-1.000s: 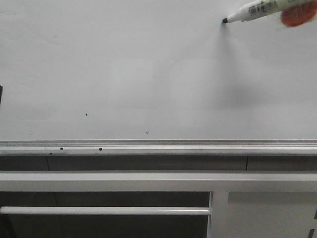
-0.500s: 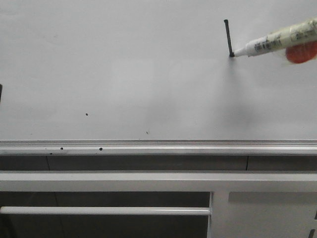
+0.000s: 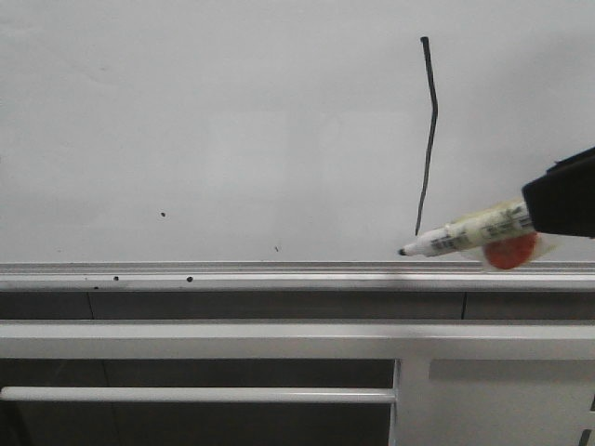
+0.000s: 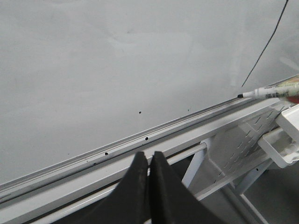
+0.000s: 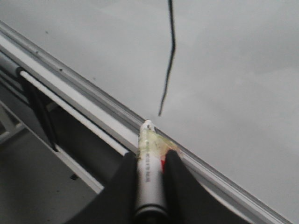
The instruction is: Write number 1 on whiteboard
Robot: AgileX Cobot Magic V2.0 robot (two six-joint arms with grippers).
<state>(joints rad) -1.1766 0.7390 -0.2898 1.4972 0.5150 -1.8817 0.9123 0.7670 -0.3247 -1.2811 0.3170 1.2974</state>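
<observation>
Right gripper (image 5: pixel 150 168) clamped on marker pen (image 3: pixel 465 232); tip just below the number 1 (image 3: pixel 428 130) on whiteboard (image 3: pixel 232 121); left gripper (image 4: pixel 148 164) closed, empty

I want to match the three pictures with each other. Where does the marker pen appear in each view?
Front view: the marker pen lies low on the right, its tip just above the silver bottom rail.
Left wrist view: the pen is at the right edge, tip by the rail.
Right wrist view: the pen stands at bottom centre, clamped in the right hand.
Shared landmark: the lower end of the number 1, near the pen tip.
</observation>
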